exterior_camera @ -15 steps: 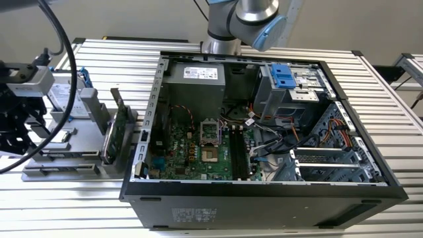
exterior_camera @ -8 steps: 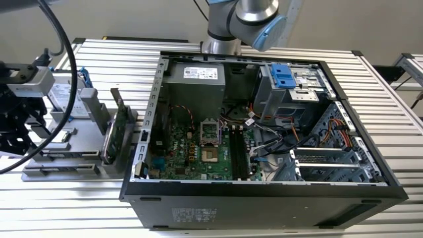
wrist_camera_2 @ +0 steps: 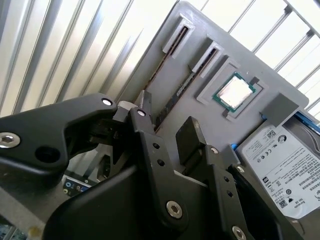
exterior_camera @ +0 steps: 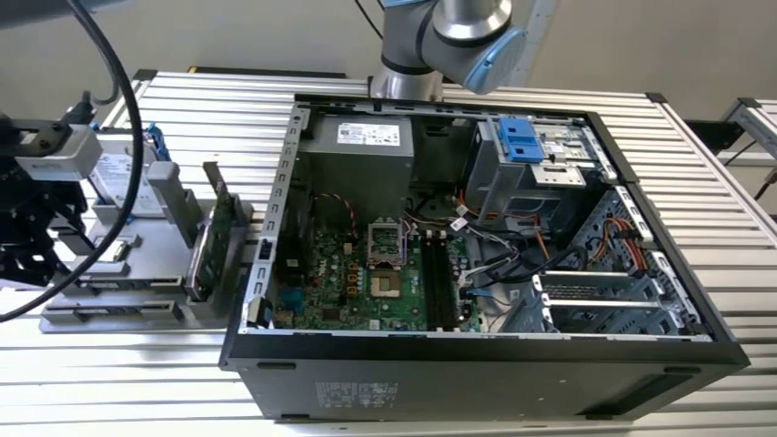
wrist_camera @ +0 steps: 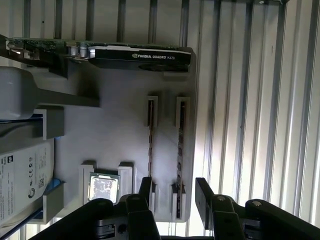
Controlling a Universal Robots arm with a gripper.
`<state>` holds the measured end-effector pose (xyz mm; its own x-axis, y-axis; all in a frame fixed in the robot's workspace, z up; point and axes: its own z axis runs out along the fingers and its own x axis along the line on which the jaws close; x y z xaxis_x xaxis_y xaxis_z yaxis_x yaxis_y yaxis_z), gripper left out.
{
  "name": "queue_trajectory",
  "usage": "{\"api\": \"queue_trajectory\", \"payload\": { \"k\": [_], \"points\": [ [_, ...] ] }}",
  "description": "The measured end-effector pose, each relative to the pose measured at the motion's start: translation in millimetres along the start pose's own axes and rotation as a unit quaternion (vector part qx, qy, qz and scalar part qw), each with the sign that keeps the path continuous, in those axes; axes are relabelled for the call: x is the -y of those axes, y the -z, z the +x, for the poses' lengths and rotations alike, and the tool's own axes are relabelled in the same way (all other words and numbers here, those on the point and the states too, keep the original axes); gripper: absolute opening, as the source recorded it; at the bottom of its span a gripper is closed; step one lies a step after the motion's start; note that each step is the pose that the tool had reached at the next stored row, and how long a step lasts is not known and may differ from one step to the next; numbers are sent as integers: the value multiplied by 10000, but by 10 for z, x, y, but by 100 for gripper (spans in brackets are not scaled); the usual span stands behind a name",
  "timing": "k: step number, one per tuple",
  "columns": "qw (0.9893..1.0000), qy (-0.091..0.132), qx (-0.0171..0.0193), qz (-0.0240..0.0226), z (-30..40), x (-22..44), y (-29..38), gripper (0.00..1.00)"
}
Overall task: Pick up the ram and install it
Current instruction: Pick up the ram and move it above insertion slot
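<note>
Your 1 gripper (wrist_camera: 174, 195) hangs w/ its 2 fingers (wrist_camera: 202, 192) spread apart, nothing clamped btwn them, over one end of the gray holder (wrist_camera: 125, 125). The ram (wrist_camera: 180, 145) stands edge-on in 1 of the holder's 2 narrow slots. In the first wrist view that slot lines up w/ the gap btwn the fingers; can't tell if either finger touches it. A 2nd thin strip (wrist_camera: 150, 145) sits edge-on in the neighbouring slot, just beside the ram and parallel to it. The same holder also carries 1 processor chip (wrist_camera: 103, 187) in a square pocket, 1 hard drive (wrist_camera: 20, 175) w/ a white label, and 1 graphics card (wrist_camera: 130, 52) on edge at the far end from the fingers. In the exterior view you see the holder on the slatted table (exterior_camera: 729, 228) at that view's left, just beside 1 open PC case (exterior_camera: 486, 373) w/ its motherboard (exterior_camera: 364, 273) exposed. So the ram's in the holder, outside the case.
</note>
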<state>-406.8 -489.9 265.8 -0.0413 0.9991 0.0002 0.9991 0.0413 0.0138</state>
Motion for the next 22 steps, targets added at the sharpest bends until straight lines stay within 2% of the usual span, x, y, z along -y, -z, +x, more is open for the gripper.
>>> {"api": "queue_trajectory", "payload": {
  "k": [10,22],
  "points": [
    [10000,0,1,0,0,0,-39,100],
    [10000,-1,4,0,-18,2,-120,100]
  ]
}}
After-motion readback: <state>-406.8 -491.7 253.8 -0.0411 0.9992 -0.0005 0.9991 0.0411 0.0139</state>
